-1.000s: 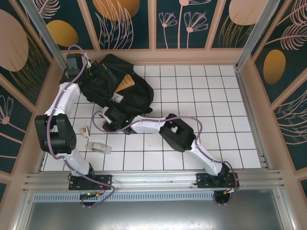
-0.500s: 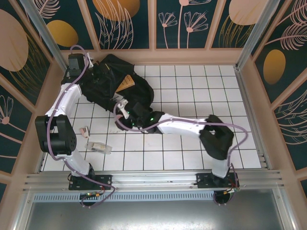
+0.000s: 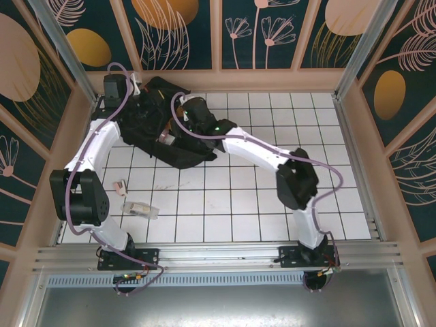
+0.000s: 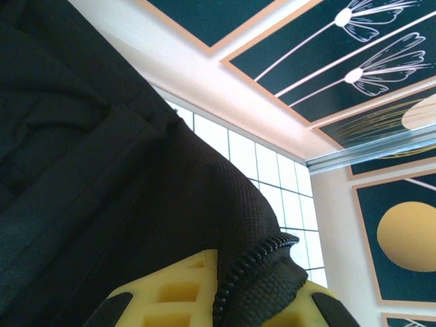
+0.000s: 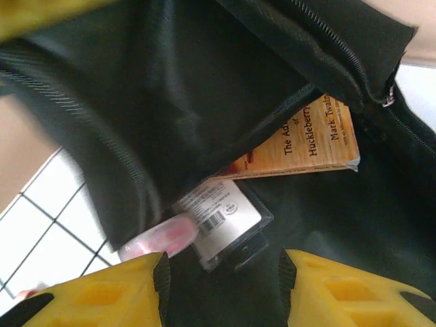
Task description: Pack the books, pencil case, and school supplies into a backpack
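Inside backpack (image 5: 204, 82): book (image 5: 306, 139) part-hidden by fabric; barcoded packet (image 5: 221, 214) beside pink item (image 5: 160, 238).

Matt cloth, smooth paper, shiny tile.
The large black fabric backpack (image 4: 136, 204) is matt, coarse-woven cloth; the thin orange-brown paperback (image 5: 306, 139) has a smooth paper cover; the white tiled tabletop (image 3: 354, 136) looks glossy.
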Robot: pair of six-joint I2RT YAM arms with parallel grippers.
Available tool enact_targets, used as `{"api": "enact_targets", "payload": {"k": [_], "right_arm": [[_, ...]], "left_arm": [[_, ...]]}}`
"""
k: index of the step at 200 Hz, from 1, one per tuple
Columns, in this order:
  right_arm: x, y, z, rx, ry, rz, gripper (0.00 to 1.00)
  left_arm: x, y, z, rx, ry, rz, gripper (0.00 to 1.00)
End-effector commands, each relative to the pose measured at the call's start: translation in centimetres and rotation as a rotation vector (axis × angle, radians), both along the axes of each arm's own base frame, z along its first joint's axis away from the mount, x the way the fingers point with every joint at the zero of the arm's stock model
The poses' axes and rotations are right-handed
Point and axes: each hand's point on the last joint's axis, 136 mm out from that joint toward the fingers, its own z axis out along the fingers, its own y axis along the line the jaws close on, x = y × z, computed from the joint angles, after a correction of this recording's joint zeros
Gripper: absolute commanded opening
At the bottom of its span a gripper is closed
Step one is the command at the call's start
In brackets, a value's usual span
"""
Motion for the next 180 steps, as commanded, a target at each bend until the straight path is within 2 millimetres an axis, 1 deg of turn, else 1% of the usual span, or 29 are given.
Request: {"api": "enact_targets", "payload": {"k": [1, 13, 23, 38, 48, 58, 69, 70, 76, 83, 86, 91, 94, 96, 99, 101, 102, 103, 105, 112, 119, 132, 147, 154, 169, 171, 180], "right_arm": [[2.3, 0.1, -2.8, -0.036, 0.072, -0.059, 0.49], [4.2, 0.5, -3.9, -0.031, 0.070, -0.099, 0.49], [5.2, 1.1, -4.6, -0.020, 0.073, -0.107, 0.48], [6.7, 1.0, -5.7, -0.023, 0.086, -0.143, 0.48], [6.9, 0.8, -6.0, -0.023, 0.089, -0.147, 0.49], [6.4, 0.6, -6.1, -0.024, 0.083, -0.137, 0.49], [5.4, 0.5, -4.9, 0.000, 0.054, -0.103, 0.51], [5.2, 0.4, -5.0, -0.002, 0.055, -0.101, 0.51], [4.5, 0.2, -3.7, 0.019, 0.030, -0.081, 0.51], [3.3, 0.0, -2.9, 0.029, 0.005, -0.048, 0.52], [2.8, 0.0, -2.1, 0.039, -0.016, -0.032, 0.53], [1.6, -0.3, -1.0, 0.049, -0.048, -0.004, 0.53], [0.9, -0.4, -0.7, 0.050, -0.066, 0.010, 0.54], [0.4, -0.5, -0.1, 0.057, -0.083, 0.020, 0.55], [-0.4, -0.7, 0.1, 0.055, -0.098, 0.036, 0.56], [-0.9, -0.9, 1.1, 0.072, -0.115, 0.044, 0.56], [-1.1, -0.8, 0.6, 0.061, -0.118, 0.054, 0.56], [-1.5, -0.9, 1.5, 0.075, -0.128, 0.059, 0.56], [-2.0, -1.1, 1.4, 0.073, -0.135, 0.070, 0.57], [-3.9, -1.2, 2.1, 0.078, -0.171, 0.115, 0.58], [-5.7, -1.4, 2.3, 0.074, -0.192, 0.153, 0.59], [-9.1, -1.3, 2.1, 0.065, -0.227, 0.229, 0.61], [-12.5, -1.0, 0.8, 0.061, -0.216, 0.316, 0.64], [-13.7, -0.9, 0.2, 0.073, -0.203, 0.344, 0.66], [-15.9, -0.6, -1.9, 0.080, -0.160, 0.394, 0.70], [-16.5, -0.4, -2.1, 0.077, -0.157, 0.405, 0.71], [-17.8, 0.0, -3.5, 0.054, -0.144, 0.434, 0.74]], "left_arm": [[-0.9, -1.0, 5.7, -0.043, -0.123, -0.039, 0.00], [-1.0, -1.2, 5.9, -0.048, -0.126, -0.043, 0.00], [-1.0, -1.2, 5.8, -0.048, -0.124, -0.044, 0.00], [-1.0, -1.2, 5.5, -0.047, -0.114, -0.046, 0.00], [-1.0, -1.2, 5.4, -0.043, -0.114, -0.045, 0.00], [-0.9, -1.1, 5.3, -0.040, -0.112, -0.043, 0.00], [-0.9, -1.1, 5.2, -0.032, -0.111, -0.041, 0.00], [-0.9, -1.0, 5.3, -0.031, -0.113, -0.041, 0.00], [-0.9, -1.0, 5.2, -0.022, -0.114, -0.039, 0.00], [-0.9, -0.8, 5.3, -0.010, -0.115, -0.035, 0.00], [-0.9, -0.8, 5.3, -0.004, -0.114, -0.032, 0.00], [-1.0, -0.6, 5.4, 0.005, -0.116, -0.026, 0.00], [-1.0, -0.5, 5.4, 0.012, -0.119, -0.021, 0.00], [-1.0, -0.5, 5.5, 0.016, -0.120, -0.018, 0.00], [-1.0, -0.3, 5.6, 0.021, -0.122, -0.013, 0.00], [-0.9, -0.3, 5.6, 0.023, -0.122, -0.008, 0.00], [-1.0, -0.2, 5.7, 0.024, -0.123, -0.006, 0.00], [-1.0, -0.2, 5.8, 0.026, -0.125, -0.005, 0.01], [-1.0, -0.2, 5.8, 0.027, -0.126, -0.002, 0.01], [-0.9, -0.1, 6.2, 0.031, -0.132, 0.002, 0.01], [-0.9, -0.1, 6.3, 0.030, -0.131, 0.002, 0.01], [-0.8, -0.2, 6.4, 0.028, -0.125, -0.002, 0.02], [-0.8, -0.2, 6.5, 0.028, -0.126, -0.001, 0.02], [-0.8, -0.1, 6.5, 0.028, -0.125, 0.001, 0.02], [-0.8, -0.2, 6.5, 0.019, -0.121, -0.005, 0.02], [-0.8, -0.3, 6.5, 0.017, -0.119, -0.005, 0.02], [-0.8, -0.3, 6.6, 0.014, -0.121, -0.009, 0.02]]}}
